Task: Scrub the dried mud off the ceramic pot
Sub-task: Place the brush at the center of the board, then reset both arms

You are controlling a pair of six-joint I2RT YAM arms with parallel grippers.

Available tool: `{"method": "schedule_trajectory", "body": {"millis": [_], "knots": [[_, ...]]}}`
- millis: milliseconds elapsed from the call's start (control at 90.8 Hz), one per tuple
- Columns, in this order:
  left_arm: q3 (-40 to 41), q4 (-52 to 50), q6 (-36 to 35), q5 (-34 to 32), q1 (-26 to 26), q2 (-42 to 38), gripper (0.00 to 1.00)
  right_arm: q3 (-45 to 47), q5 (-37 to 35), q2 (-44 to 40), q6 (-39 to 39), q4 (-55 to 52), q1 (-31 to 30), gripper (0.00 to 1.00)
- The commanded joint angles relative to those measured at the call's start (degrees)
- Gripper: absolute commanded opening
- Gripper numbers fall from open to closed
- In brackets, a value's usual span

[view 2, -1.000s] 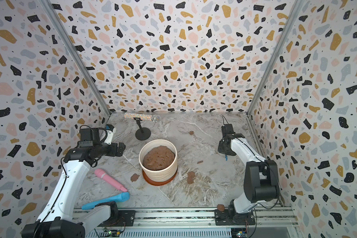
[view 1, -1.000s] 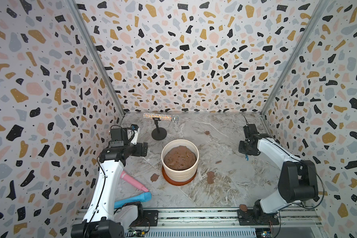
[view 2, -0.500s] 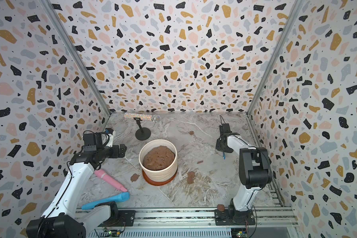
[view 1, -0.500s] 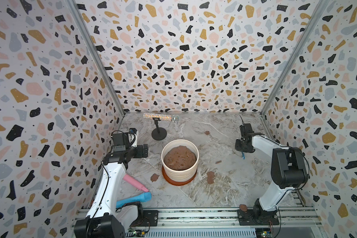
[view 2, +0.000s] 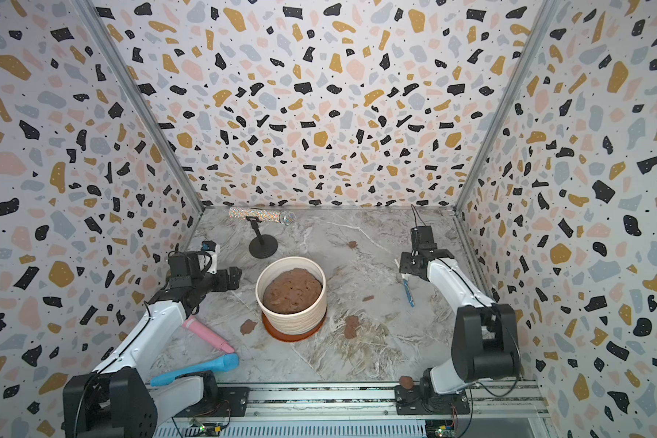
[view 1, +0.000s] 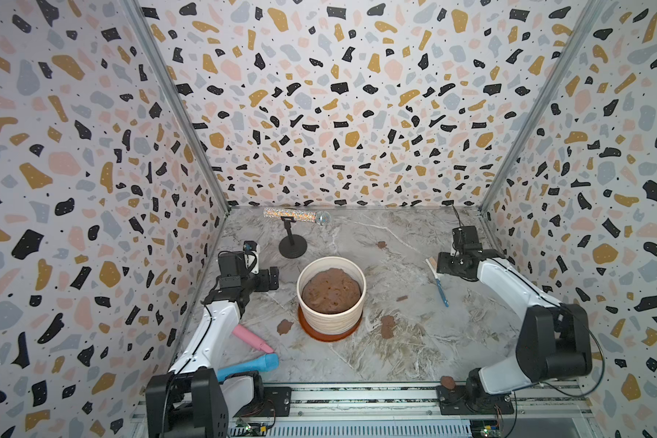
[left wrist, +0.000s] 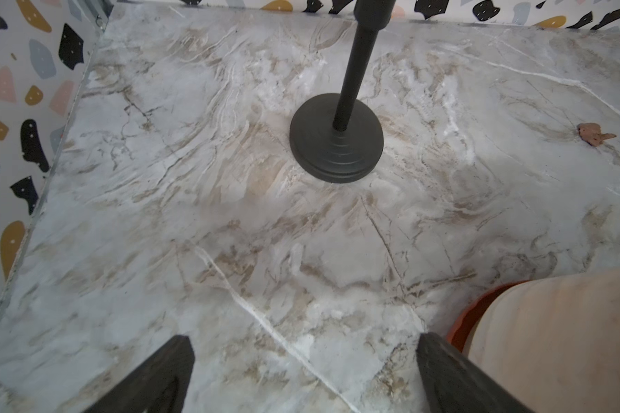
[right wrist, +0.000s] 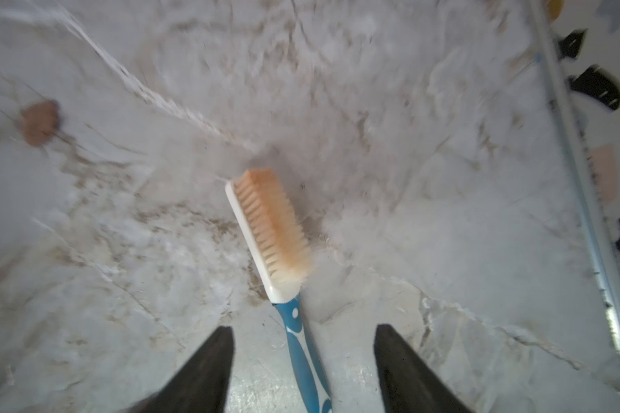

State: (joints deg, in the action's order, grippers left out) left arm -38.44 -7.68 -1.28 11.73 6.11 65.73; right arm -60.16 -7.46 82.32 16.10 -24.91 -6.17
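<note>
Where the marble table (view 1: 357, 364) lies nearest, flat reddish-brown dried mud patches (view 1: 387, 326) flank the cream ribbed ceramic pot (view 1: 330, 322), mid-table on its terracotta saucer (view 1: 321, 336). Only the left wrist view shows the left gripper (left wrist: 305, 343) spread wide and empty beside the pot's wall. Only the right wrist view shows the right gripper (right wrist: 305, 330) parted astride the blue-handled scrubbing brush (right wrist: 272, 229), fingers clear of it. Farthest rises a black round-based stand (view 1: 293, 246).
</note>
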Motion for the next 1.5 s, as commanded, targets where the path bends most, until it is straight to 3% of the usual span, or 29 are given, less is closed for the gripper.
{"method": "schedule_trajectory", "body": {"millis": [0,44,154,374,606,683,749,826,881,1068,1487], "knots": [[3.97,14.77,-0.62,1.99,-1.62,0.63,1.00,2.99,-2.74,-6.80,-2.53,4.03,0.50,0.95],[5.99,19.36,-0.65,1.80,-2.46,1.45,1.00,5.07,-4.81,-8.91,-3.10,6.10,0.89,1.00],[8.46,27.77,-1.77,-2.69,-5.69,4.87,1.00,12.71,-10.46,-11.09,-7.09,14.77,1.59,1.00],[10.26,35.49,-1.47,-8.95,-9.18,11.84,1.00,31.82,-14.21,-13.00,-13.23,46.00,1.63,1.00],[20.35,57.19,-0.95,-10.94,-9.54,16.34,1.00,39.08,-6.33,-4.67,-17.31,66.07,1.69,1.00],[19.08,52.34,-1.23,-11.18,-9.66,14.93,1.00,41.85,-3.65,0.17,-18.39,74.99,1.69,1.00],[19.49,54.51,-1.03,-11.38,-9.71,15.86,1.00,43.51,-0.85,5.51,-20.07,84.45,1.63,1.00],[18.86,52.35,-0.85,-11.75,-9.78,15.35,1.00,41.92,1.90,3.36,-20.28,77.14,1.94,1.00],[18.91,52.85,-0.75,-11.96,-9.82,15.66,1.00,42.51,2.34,5.55,-20.56,82.46,2.13,1.00],[18.84,52.51,-0.68,-12.03,-9.80,15.49,1.00,39.54,2.49,4.74,-19.43,74.54,2.68,1.00],[19.13,52.44,0.06,-14.37,-9.80,14.92,1.00,40.38,1.54,4.31,-18.75,76.22,3.00,1.00]]}}
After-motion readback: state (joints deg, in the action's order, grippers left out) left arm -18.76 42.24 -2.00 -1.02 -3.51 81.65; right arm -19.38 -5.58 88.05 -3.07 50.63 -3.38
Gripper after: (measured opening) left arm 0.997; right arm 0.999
